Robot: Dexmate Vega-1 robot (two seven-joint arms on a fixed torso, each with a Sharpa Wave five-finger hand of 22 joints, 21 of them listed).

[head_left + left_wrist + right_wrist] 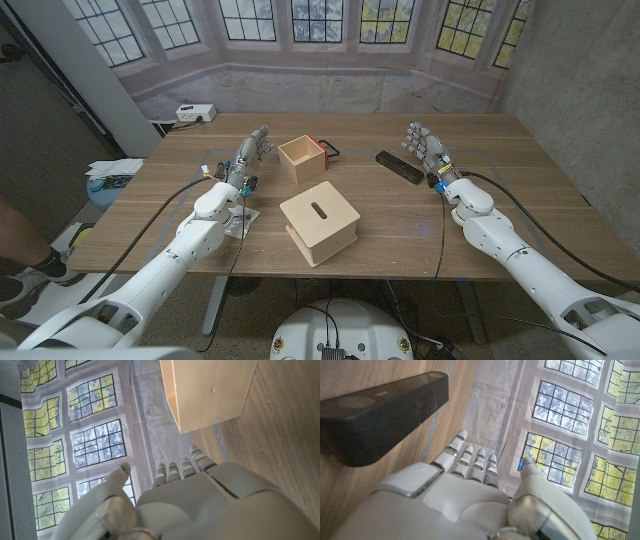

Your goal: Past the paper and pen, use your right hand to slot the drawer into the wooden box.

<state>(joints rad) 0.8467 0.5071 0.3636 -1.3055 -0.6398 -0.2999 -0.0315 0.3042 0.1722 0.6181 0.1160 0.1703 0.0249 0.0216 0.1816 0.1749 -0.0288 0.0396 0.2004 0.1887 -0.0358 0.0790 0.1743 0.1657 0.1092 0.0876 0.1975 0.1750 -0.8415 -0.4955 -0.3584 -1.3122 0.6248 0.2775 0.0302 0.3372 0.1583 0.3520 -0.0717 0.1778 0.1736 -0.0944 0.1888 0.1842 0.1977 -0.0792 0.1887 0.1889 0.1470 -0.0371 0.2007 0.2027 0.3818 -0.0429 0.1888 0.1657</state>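
While drawer [304,158] sits untouched, right hand [424,146] hovers empty, fingers extended.

Pale wood box [319,227], dark slot on top; pale wood drawer [300,158] with red-black handle at 3 o'clock; black bar [399,166]; brown wood-grain table [500,210]; white-grey hands.

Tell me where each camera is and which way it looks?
Head view: on the robot's head, looking down at the table; both arms, left hand, right hand.
Left wrist view: on the left wrist, looking along the left hand toward the drawer and windows.
Right wrist view: on the right wrist, looking along the right hand past the black bar.
Shared: head and left wrist views both show the drawer.
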